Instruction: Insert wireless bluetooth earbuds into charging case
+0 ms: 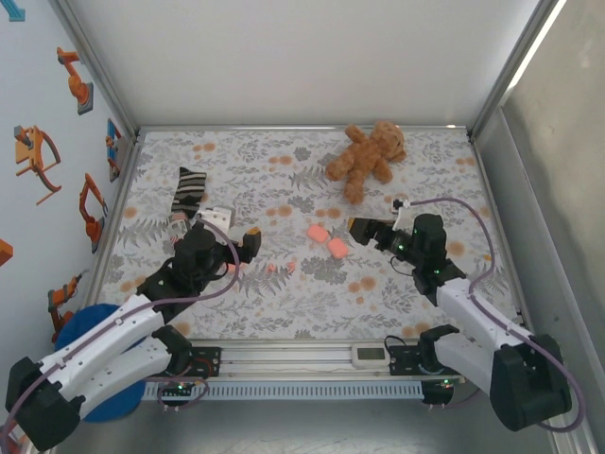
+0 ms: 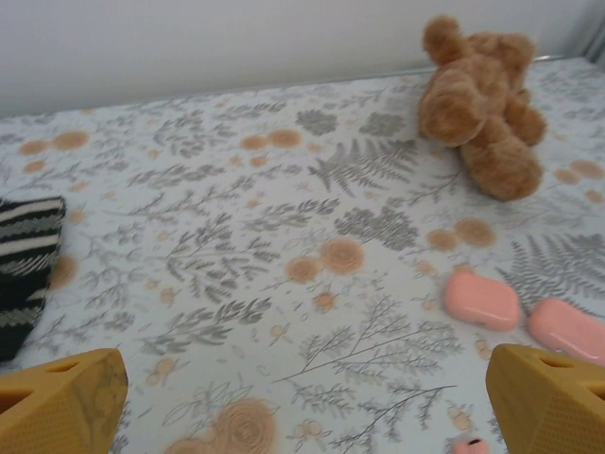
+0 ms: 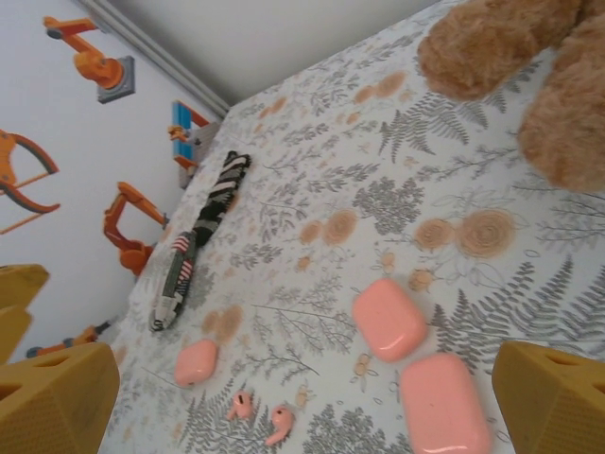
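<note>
Two shut pink charging cases (image 1: 318, 232) (image 1: 337, 249) lie side by side mid-table, large in the right wrist view (image 3: 388, 319) (image 3: 444, 405). A third pink case (image 3: 196, 361) lies further left. Two tiny pink earbuds (image 3: 240, 407) (image 3: 281, 424) rest loose on the cloth between them, seen from above as specks (image 1: 271, 269) (image 1: 290, 266). My right gripper (image 1: 378, 219) (image 3: 302, 416) stands open just right of the two cases, holding nothing. My left gripper (image 1: 236, 229) (image 2: 302, 416) is open and empty to their left. One earbud (image 2: 470, 445) sits by its right fingertip (image 2: 553, 397).
A brown teddy bear (image 1: 367, 156) lies at the back right. A striped sock (image 1: 186, 197) lies at the back left. Floral cloth (image 1: 284, 180) covers the table, walled on the left (image 1: 57, 142) and right.
</note>
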Controlling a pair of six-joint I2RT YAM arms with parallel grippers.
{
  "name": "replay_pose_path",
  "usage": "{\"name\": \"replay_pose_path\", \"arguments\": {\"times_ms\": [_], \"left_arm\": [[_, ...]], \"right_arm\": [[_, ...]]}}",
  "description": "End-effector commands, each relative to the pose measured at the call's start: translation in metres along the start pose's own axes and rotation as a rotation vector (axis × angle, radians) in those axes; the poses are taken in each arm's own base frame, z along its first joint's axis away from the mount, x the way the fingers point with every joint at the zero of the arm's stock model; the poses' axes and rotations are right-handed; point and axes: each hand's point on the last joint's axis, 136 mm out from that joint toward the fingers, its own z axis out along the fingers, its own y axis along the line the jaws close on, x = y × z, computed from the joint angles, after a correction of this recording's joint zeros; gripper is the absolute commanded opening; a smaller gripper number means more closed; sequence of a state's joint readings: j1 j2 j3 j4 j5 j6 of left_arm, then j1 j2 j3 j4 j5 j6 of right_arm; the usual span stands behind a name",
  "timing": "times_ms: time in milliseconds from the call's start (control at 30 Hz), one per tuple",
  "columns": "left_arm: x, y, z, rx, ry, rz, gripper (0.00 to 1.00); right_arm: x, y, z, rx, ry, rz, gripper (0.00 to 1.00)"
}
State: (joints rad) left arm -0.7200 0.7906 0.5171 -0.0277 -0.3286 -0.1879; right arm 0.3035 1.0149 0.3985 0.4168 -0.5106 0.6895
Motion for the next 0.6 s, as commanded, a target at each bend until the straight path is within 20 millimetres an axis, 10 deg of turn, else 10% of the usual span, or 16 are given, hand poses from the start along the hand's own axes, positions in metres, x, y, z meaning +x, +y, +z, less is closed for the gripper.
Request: {"name": "replay_pose_path", "arguments": {"times_ms": [0, 567], "left_arm": [[0.021, 0.025, 0.003, -0.082, 0.094, -0.051, 0.96], [0.033, 0.100, -0.027, -0.201, 0.093, -0.322, 0.96]], "right_arm": [[-0.023, 0.035, 0.005, -0.186, -0.089, -0.028, 0.99], [0.063, 0.112, 0.101, -0.334, 0.226, -0.668, 1.00]]}}
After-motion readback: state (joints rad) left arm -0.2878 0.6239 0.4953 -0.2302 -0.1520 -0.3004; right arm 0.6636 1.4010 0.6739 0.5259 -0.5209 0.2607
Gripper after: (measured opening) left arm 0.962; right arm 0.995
